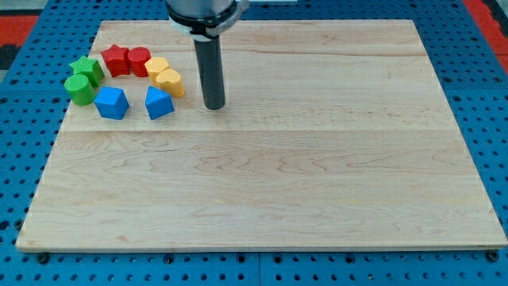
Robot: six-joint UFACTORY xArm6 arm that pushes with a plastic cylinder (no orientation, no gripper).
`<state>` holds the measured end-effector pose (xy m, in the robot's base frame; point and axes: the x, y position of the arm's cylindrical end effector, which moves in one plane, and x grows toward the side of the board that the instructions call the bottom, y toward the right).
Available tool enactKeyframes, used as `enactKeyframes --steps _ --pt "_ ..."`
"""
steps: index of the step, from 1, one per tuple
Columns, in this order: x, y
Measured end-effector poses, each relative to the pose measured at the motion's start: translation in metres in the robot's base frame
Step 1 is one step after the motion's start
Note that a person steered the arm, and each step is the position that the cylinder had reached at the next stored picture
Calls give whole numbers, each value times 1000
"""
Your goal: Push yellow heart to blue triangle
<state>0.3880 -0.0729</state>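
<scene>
The yellow heart (170,82) lies at the upper left of the wooden board (270,191), touching a second yellow block (156,66) behind it. The blue triangle (159,103) sits just below the heart, slightly to its left, with a very small gap between them. My tip (214,106) rests on the board to the right of both, about a block and a half's width from the heart and at roughly the triangle's height. It touches no block.
A blue angular block (111,103) lies left of the triangle. A red star (116,59) and a red rounded block (139,60) sit at the top of the cluster. A green star (86,68) and a green cylinder (78,90) are at the far left.
</scene>
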Motion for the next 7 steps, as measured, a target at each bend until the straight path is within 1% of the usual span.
enactKeyframes --steps 1,2,3,4,5,6,7 --pt "-1 -44" --pt "2 -67" --pt "5 -55" --pt "8 -5" --pt "-10 43" --pt "-52 50" --pt "-73 15"
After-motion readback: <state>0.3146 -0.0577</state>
